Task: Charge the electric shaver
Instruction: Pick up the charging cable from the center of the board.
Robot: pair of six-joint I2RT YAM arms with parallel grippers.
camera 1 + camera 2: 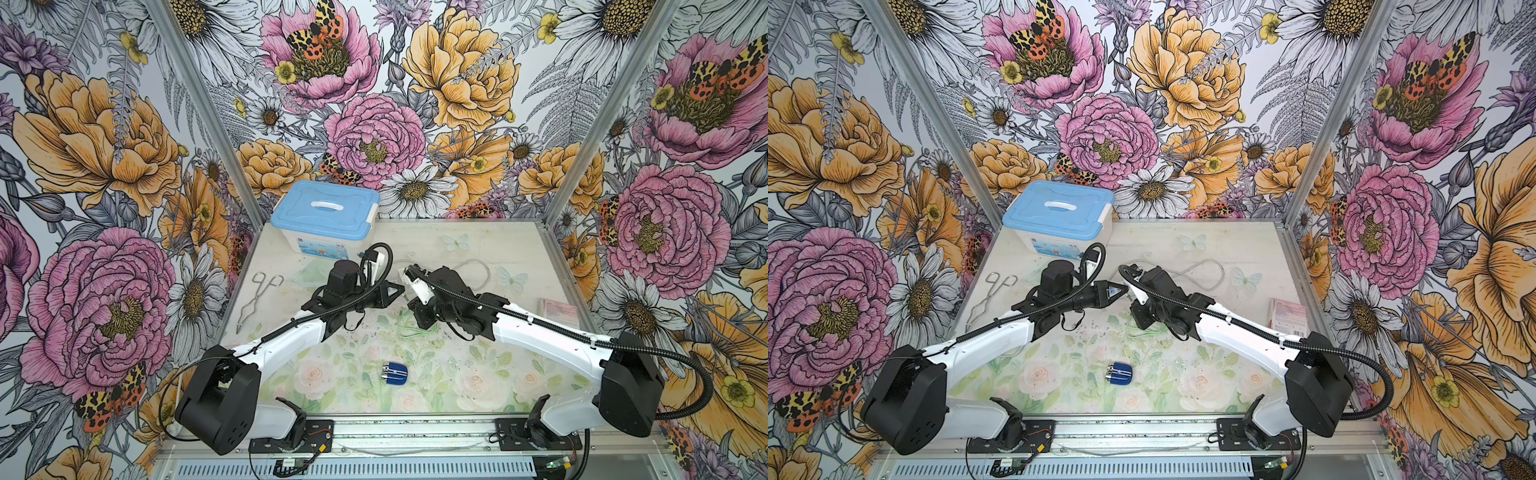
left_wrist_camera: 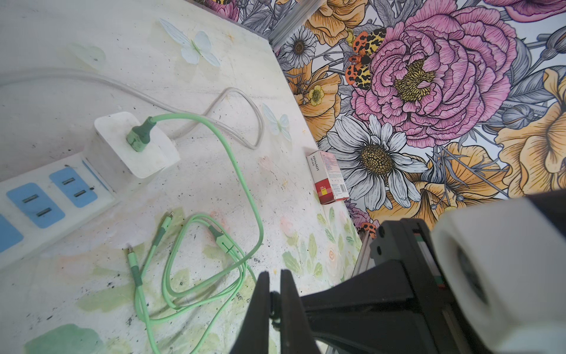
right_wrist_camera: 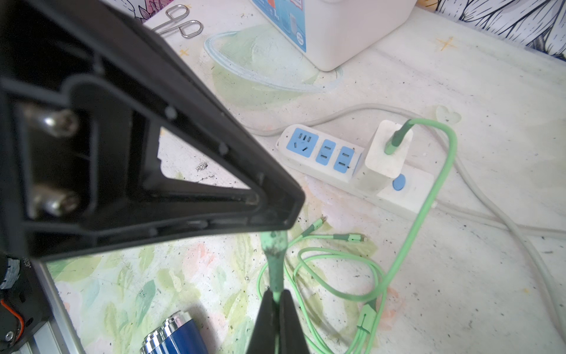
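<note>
Flowered wallpaper closes round a pale, flower-printed desk (image 1: 457,249). Over its middle the two arms meet tip to tip.

The right gripper (image 3: 275,306) is clamped on the green cable (image 3: 428,199), just behind one plug (image 3: 275,254), which juts out from between its fingers. The left gripper (image 2: 274,294) has its jaws drawn almost together, with only a slit between them. In the right wrist view its black tip covers the far end of that plug. Whether it actually pinches the plug I cannot tell; the left wrist view shows only something small and dark in the slit.

The cable's other end sits in a white adapter (image 3: 386,153) plugged into a power strip (image 3: 318,153). In both top views the arms hide the strip, the adapter and the right gripper's fingertips; some green loops show between them.

The shaver (image 1: 395,372) lies on its side on the near part of the desk, silver head toward the left arm. It is well apart from both grippers, closer to the front rail than they are, and nothing touches it. The right wrist view catches it cut off by the frame edge.

A blue-lidded box (image 1: 324,208) stands at the back, tongs (image 1: 257,299) lie on the left, and a small carton (image 1: 559,309) lies on the right.
</note>
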